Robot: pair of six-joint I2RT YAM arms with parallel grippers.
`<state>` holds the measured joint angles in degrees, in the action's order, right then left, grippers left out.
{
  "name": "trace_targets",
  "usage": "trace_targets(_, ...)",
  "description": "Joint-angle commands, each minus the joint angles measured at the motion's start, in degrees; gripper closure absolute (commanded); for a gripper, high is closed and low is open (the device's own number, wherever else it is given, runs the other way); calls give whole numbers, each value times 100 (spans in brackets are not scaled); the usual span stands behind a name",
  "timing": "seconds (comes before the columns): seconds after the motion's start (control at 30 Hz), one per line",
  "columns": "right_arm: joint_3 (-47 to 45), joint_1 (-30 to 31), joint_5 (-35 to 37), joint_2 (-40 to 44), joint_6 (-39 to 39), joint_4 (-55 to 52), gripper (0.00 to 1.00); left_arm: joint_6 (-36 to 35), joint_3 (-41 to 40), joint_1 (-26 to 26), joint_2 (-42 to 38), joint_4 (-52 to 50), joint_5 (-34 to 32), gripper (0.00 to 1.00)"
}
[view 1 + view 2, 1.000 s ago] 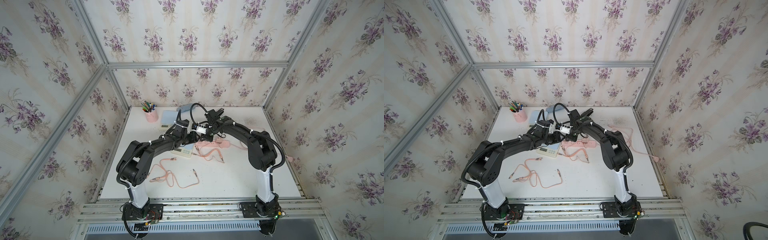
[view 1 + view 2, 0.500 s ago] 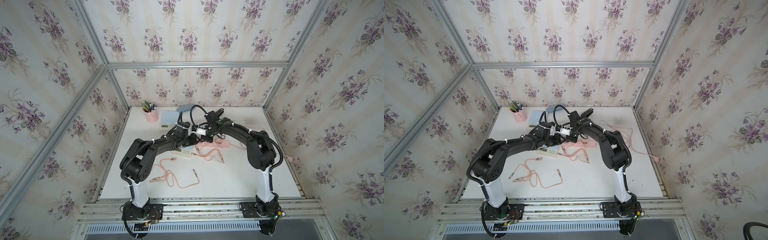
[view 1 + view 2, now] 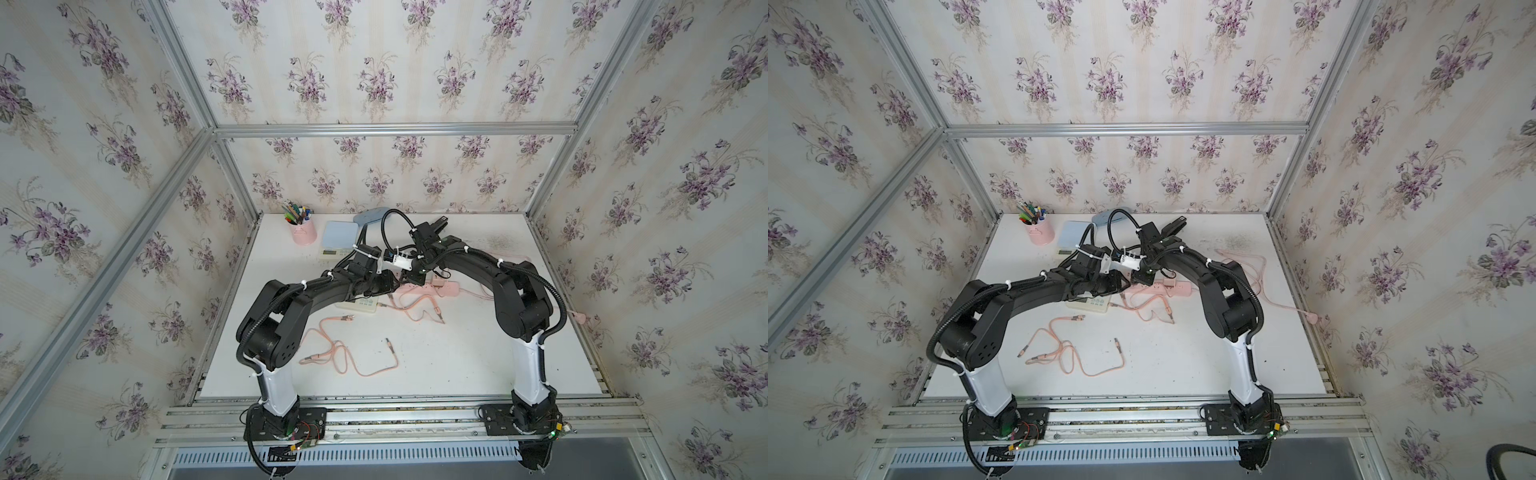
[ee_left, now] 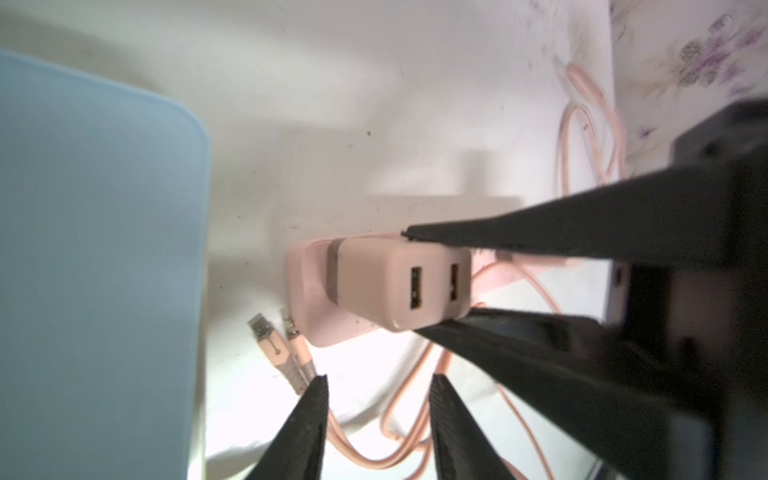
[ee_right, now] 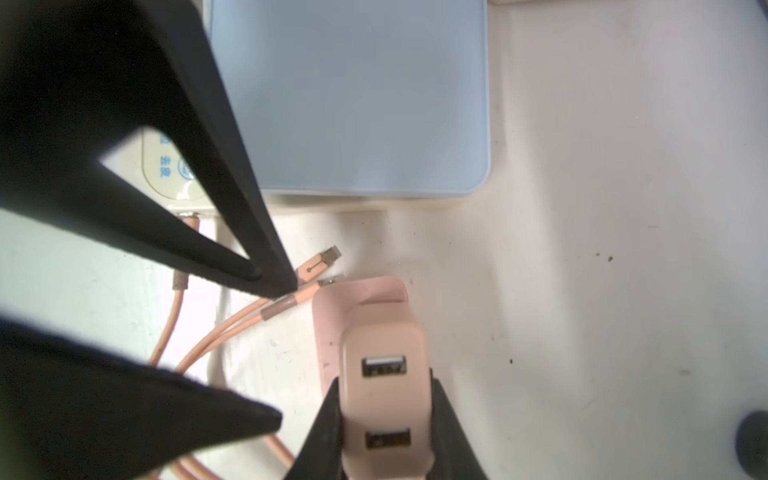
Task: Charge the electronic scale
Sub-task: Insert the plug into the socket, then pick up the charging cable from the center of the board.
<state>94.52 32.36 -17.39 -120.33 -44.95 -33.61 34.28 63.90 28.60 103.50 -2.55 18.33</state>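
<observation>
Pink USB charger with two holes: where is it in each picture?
In a top view: hidden; it sits at the covered end of the pink power strip.
In a top view: hidden too, same end of the pink power strip.
Left wrist: USB charger, inside the right claw.
Right wrist: USB charger, close up, in the right claw.
Shared landmark: pink power strip.

Both top views looked down from high above the near edge of the tabletop (image 3: 436, 365) (image 3: 1163, 374) toward its far edge, covering the whole surface almost identically. Each wrist camera hung close over the pink charger (image 4: 395, 286) (image 5: 384, 332), from different sides. They shared the charger, the blue-topped scale (image 4: 95, 249) (image 5: 353, 95) and loose cable ends (image 4: 266, 340) (image 5: 322, 259).
</observation>
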Motion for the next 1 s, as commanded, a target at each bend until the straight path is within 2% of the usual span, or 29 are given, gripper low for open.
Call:
trace_targets(0.0, 297, 29, 222, 407, 426, -8, 63, -399, 119, -36, -375, -78, -80, 52)
trace_targets(0.13, 349, 32, 144, 956, 642, 265, 49, -858, 292, -73, -924, -549, -212, 47)
trace_targets(0.3, 22, 34, -10, 1539, 1306, 560, 46, -1605, 196, -94, -1737, -1557, -707, 46)
trace_targets(0.37, -389, 51, 99, 1872, 1953, 931, 47, -1776, -32, -92, -2115, -2022, -1117, 46)
trace_targets(0.47, -1229, 189, 665, 2500, 3336, 1519, 54, -1814, -495, -96, -2815, -2626, -1791, 46)
trace_targets(0.6, -2410, 1057, 1508, 3318, 4544, 1599, 55, -1651, -1182, -99, -3535, -3176, -2336, 46)
trace_targets(0.7, -3197, 2081, 1961, 3666, 5283, 1591, 55, -1478, -1622, -100, -3856, -3236, -2279, 42)
trace_targets(0.77, -3662, 2575, 2240, 3725, 6090, 1609, 55, -1399, -1809, -100, -3912, -3213, -2066, 42)
trace_targets(0.87, -4413, 2766, 2141, 3743, 7258, 1899, 56, -1442, -1926, -100, -3748, -3105, -1645, 42)
trace_targets(0.97, -4909, 2823, 1830, 3723, 7698, 2351, 56, -1451, -1947, -96, -3546, -3042, -1428, 42)
